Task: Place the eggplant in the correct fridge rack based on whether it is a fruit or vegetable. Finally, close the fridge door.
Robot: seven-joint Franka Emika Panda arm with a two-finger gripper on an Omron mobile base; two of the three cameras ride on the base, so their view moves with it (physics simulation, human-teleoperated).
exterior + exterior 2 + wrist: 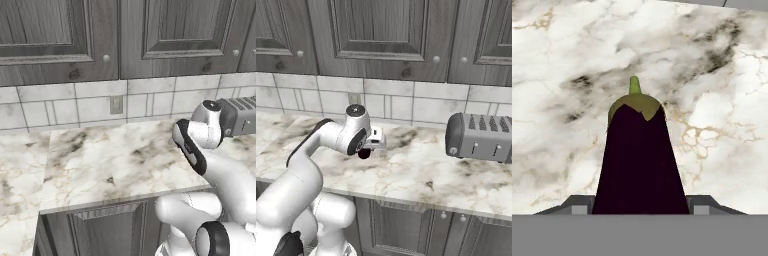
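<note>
In the hand view the eggplant (639, 160), dark purple with a green cap and stem, lies lengthwise between my finger tips (578, 205) over the marble counter (722, 125). My gripper (640, 207) is shut on it. From the right base view the eggplant (363, 153) is a small dark blob under the gripper (372, 146), low at the counter near its middle left. In the left base view my own arm (200, 145) hides the hand. The fridge rack and the fridge door are out of view.
A grey toaster (478, 136) stands on the counter to the right, and also appears as the toaster (240, 115) behind my arm. Dark wood cabinets (386, 35) hang above the tiled backsplash. The counter's front edge (406, 195) runs below the hand.
</note>
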